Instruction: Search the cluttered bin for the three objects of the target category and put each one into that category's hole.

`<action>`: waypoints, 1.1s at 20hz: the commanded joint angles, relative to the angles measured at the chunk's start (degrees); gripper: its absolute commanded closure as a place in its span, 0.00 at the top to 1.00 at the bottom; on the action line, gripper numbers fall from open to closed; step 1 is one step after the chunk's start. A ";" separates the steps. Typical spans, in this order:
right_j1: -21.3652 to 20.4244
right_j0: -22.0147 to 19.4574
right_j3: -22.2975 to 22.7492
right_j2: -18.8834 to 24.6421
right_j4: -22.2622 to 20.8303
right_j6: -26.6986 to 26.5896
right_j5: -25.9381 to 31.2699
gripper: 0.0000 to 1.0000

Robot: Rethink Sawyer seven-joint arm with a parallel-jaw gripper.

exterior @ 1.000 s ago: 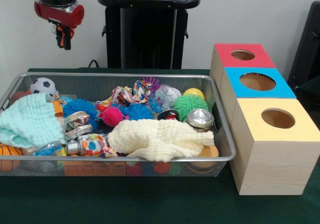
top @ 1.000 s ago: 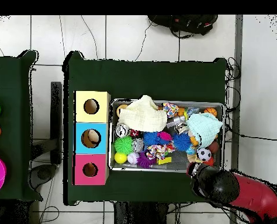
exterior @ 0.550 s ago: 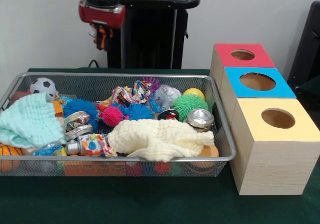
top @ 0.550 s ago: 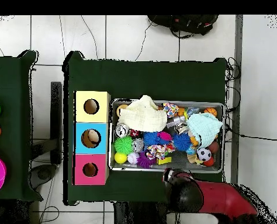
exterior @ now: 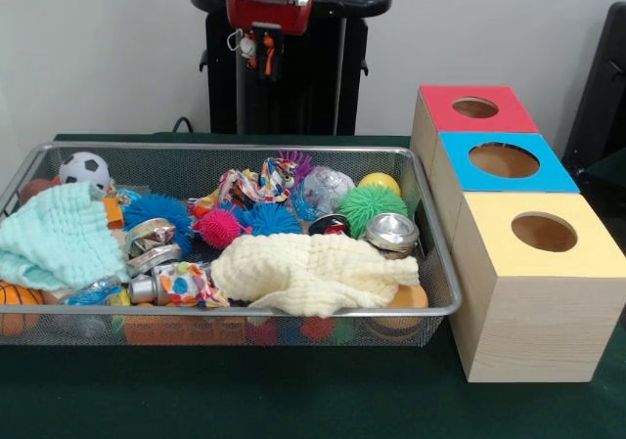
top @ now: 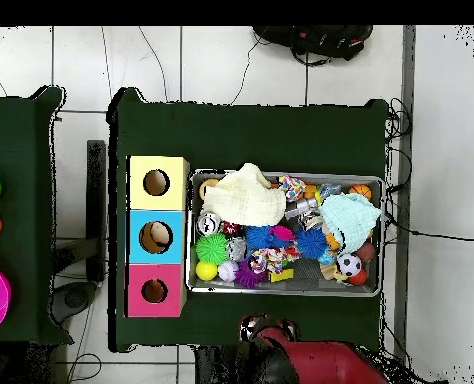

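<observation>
The gripper (exterior: 262, 53) hangs high behind the wire mesh bin (exterior: 435, 263), in front of the black pedestal, well above the clutter and holding nothing. A second ago it was far off toward the bin's soccer-ball end; it has swept sideways across the back of the table and now sits about level with the bin's middle. Its fingers are together.

The bin's contents lie as before. A pale yellow cloth (exterior: 313, 271) sprawls across the front, a mint green cloth (exterior: 54, 236) covers the end near the soccer ball (exterior: 84, 169), and between them sit a pink spiky ball (exterior: 219, 228), two blue spiky balls (exterior: 156, 210), a green spiky ball (exterior: 372, 204), a smooth yellow ball (exterior: 380, 181) and a crushed metal can (exterior: 391, 232).

Beside the bin stand three wooden boxes, each with a round hole: red box (exterior: 475, 109) farthest, blue box (exterior: 505, 161) in the middle, yellow box (exterior: 544, 234) nearest. Something pale shows inside the blue box's hole from overhead.
</observation>
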 commanded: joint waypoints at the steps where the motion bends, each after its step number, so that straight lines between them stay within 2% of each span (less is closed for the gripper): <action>1: -5.55 -0.06 7.94 -1.53 -0.10 6.26 -1.80 0.00; 6: -8.96 0.66 9.03 0.04 2.91 5.51 0.71 0.00; 10: -9.27 7.75 7.85 -2.79 3.76 9.68 1.85 0.00; 14: -7.37 17.62 5.49 -7.62 3.89 15.12 1.58 0.00; 18: -2.41 25.74 2.15 -11.98 4.91 18.56 -1.23 0.00; 22: 1.22 29.23 0.32 -13.74 8.22 18.58 -2.99 0.00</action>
